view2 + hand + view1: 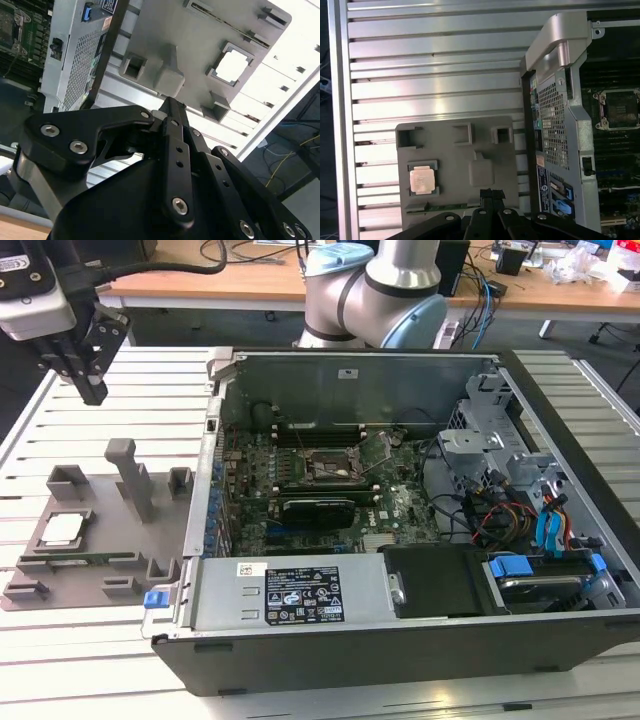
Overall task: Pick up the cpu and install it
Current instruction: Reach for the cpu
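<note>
The cpu (62, 530), a small square chip with a pale metal top, lies flat in a recess of the grey holder plate (110, 540) on the exterior view's left. Both wrist views show the cpu (234, 66) (422, 179) in its recess. My gripper (92, 390) hangs well above the slatted table, behind the holder plate and apart from the chip. Its black fingers (172, 112) are pressed together with nothing between them. The open socket (330, 468) sits in the middle of the motherboard inside the computer case; the first wrist view also shows the socket (620, 107).
The open computer case (400, 640) lies on its side on the exterior view's right, its metal wall (205, 490) close to the holder plate. A tall grey post (133, 475) and small blocks rise from the plate. A black card (318, 508) lies below the socket.
</note>
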Robot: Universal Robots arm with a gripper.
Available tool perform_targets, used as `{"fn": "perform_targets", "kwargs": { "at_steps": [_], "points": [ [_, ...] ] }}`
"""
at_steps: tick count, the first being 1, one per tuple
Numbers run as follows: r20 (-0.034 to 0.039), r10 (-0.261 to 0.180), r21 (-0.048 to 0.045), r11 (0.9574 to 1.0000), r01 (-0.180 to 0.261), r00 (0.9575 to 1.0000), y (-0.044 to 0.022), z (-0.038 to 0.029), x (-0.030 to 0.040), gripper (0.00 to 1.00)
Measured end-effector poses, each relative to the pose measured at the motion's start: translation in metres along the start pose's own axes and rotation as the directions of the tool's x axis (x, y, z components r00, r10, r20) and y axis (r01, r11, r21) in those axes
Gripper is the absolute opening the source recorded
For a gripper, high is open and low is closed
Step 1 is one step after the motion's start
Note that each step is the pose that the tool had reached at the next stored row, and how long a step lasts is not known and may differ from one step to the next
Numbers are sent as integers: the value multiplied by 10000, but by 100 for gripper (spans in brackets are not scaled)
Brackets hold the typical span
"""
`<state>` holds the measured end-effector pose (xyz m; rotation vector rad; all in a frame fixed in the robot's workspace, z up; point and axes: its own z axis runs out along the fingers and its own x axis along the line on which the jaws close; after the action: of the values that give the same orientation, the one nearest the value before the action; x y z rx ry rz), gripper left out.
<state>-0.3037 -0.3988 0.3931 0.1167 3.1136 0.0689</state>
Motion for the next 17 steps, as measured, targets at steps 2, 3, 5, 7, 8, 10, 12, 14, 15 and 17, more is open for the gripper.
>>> {"fn": "perform_targets", "kwargs": {
  "at_steps": [2, 3, 5, 7, 8, 10, 12, 14, 15, 17],
  "points": [
    [0, 0, 0, 10000, 0, 10000, -2, -1, 33, 11],
    [0, -1, 1, 10000, 1, 10000, -5, -2, 60, 11],
    [0, -1, 0, 10000, 1, 10000, -8, -3, 103, 11],
    [0, -1, 0, 10000, 1, 10000, -11, -4, 148, 11],
    [0, -1, 0, 10000, 1, 10000, -13, -4, 172, 11],
    [0, -1, 0, 10000, 1, 10000, -15, -5, 203, 11],
    [0, 0, 0, 10000, 0, 10000, -18, -6, 245, 11],
    [0, 0, 0, 10000, 0, 10000, -22, -7, 295, 11],
    [0, -1, 0, 10000, 1, 10000, -25, -7, 326, 11],
    [0, -1, 1, 10000, 1, 10000, -29, -9, 386, 11]
  ]
}}
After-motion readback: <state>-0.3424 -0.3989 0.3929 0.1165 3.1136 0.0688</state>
